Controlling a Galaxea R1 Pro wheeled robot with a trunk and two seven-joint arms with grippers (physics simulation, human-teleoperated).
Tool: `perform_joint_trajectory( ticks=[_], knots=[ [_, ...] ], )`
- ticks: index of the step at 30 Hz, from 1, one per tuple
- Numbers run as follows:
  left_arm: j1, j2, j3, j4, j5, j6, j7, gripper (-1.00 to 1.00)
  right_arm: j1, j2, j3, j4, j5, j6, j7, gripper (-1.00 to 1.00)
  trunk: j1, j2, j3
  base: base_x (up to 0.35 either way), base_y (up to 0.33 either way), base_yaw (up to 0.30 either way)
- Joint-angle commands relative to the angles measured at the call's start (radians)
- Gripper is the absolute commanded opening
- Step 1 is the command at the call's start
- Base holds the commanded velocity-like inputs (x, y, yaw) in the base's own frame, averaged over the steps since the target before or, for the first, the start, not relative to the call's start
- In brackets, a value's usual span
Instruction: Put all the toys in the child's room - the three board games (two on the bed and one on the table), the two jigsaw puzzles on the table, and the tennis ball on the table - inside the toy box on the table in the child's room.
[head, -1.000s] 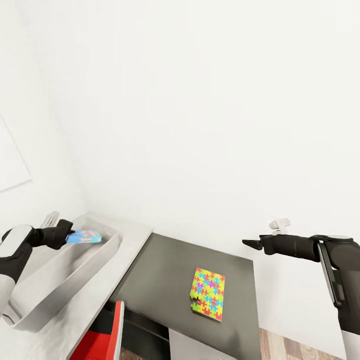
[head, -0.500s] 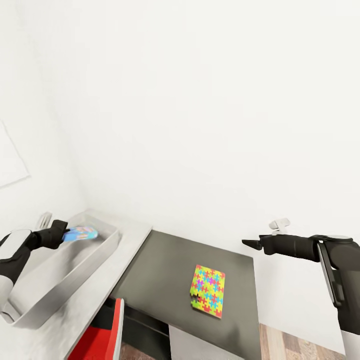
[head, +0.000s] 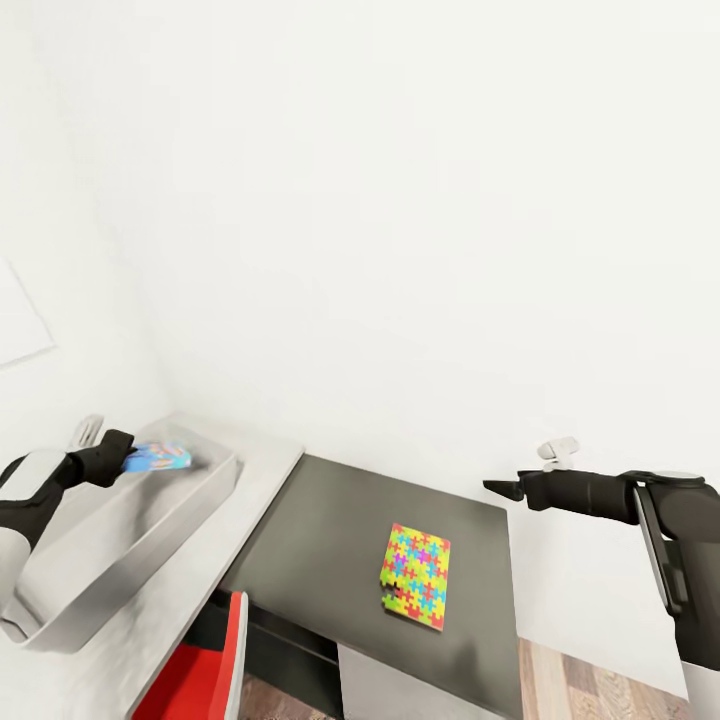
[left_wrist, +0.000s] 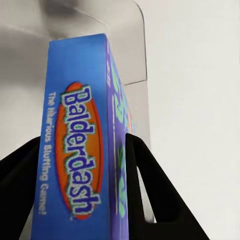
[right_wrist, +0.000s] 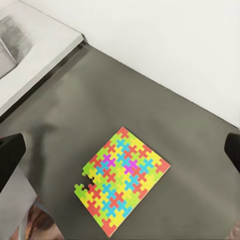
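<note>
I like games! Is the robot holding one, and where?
Yes, left gripper pinches the blue Balderdash game box across its thin end. Right gripper holds nothing.

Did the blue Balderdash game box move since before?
Yes. The blue Balderdash game box, held in the left gripper, slid left along the grey toy box.

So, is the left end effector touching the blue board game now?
Touching. In the left wrist view, the left end effector has a black finger pressed against each side of the blue board game, with no gap.
</note>
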Motion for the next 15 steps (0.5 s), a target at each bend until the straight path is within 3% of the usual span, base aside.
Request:
perform_joint_trajectory(
  ticks=[1,2,3,12,15],
  knots=[
    [-0.005,0.001,0.002,0.003,0.002,0.005,0.009,-1.00,-0.002,0.000,-0.001,-0.001,0.010,0.006,0.010,1.00,0.001,-0.002,-0.004,0.000,0.000,0.000],
    [-0.006,0.001,0.001,0.004,-0.007,0.006,0.009,-1.00,-0.002,0.000,-0.001,-0.001,0.010,0.006,0.010,1.00,0.001,-0.002,-0.005,0.000,0.000,0.000],
    [-0.008,0.002,0.000,0.006,-0.043,0.008,0.008,-1.00,-0.002,0.000,-0.001,-0.001,0.010,0.006,0.010,1.00,0.001,-0.002,-0.007,0.000,0.000,0.000],
    [-0.008,0.000,0.000,0.008,-0.062,0.001,0.002,-1.00,0.000,0.000,0.000,-0.001,0.010,0.006,0.010,1.00,0.001,-0.002,-0.021,0.000,0.000,0.000],
    [-0.008,-0.001,-0.001,0.009,-0.064,-0.005,-0.071,-1.00,0.001,0.000,0.003,-0.001,0.010,0.006,0.010,1.00,0.001,-0.002,-0.026,0.000,0.000,0.000]
  ],
)
